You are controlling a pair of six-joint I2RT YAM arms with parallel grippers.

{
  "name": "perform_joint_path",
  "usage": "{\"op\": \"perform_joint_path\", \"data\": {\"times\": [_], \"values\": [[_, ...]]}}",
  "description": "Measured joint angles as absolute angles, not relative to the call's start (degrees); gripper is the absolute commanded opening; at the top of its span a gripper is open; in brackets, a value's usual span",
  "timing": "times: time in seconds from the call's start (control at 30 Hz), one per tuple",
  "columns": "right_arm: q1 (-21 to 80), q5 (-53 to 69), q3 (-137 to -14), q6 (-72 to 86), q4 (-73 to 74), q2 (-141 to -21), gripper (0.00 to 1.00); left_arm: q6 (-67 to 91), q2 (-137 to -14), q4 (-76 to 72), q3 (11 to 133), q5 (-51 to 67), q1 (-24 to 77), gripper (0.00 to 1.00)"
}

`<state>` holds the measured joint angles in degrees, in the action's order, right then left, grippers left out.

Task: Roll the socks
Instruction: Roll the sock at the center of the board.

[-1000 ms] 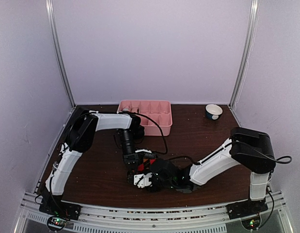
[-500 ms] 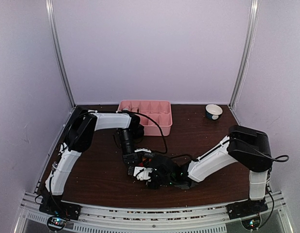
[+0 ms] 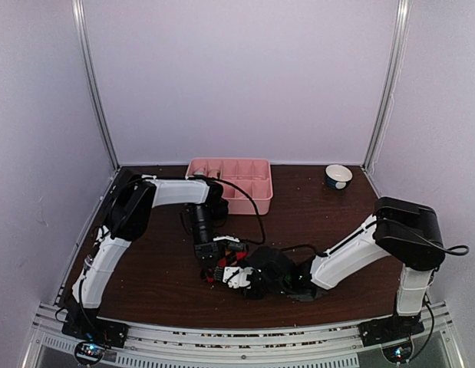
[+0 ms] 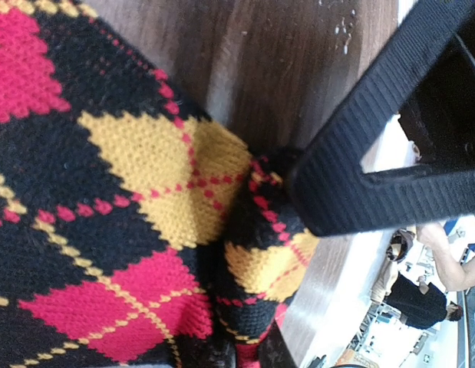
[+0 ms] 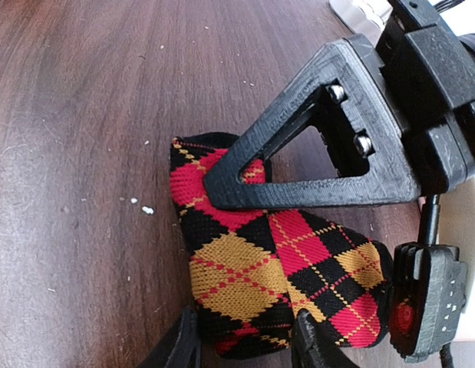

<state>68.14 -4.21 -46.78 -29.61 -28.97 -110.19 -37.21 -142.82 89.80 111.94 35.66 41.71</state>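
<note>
Centrally, left pincer (image 3: 215, 268) pinching argyle sock (image 5: 252, 276), right pincer (image 5: 245, 345) parted astride it, pink tray (image 3: 249, 205), contents unclear

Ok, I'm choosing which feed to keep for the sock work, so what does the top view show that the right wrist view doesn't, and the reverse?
Top only: the tray, the bowl, and the left arm and right arm whole.
Right wrist only: the sock's red, yellow and black diamonds, white crumbs, and the right tool's fingers on either side of the sock.
Both: the sock (barely seen from the top), the left tool on it, and the table.
</note>
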Motion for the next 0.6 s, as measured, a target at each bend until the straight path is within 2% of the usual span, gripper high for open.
{"op": "perform_joint_path", "data": {"times": [0.37,0.5,0.6], "values": [[69.36,-5.41,-48.84,-33.10,-27.66,-111.09,0.41,-37.21,-145.16,92.33,115.26,35.68,41.71,0.06],[69.52,-5.30,-50.72,-33.08,-27.59,-112.66,0.36,-37.21,-145.40,92.97,115.72,35.66,41.71,0.06],[69.49,-4.93,-51.88,-32.34,-27.57,-113.78,0.25,-37.21,-145.40,93.14,115.77,35.68,41.71,0.10]]}}
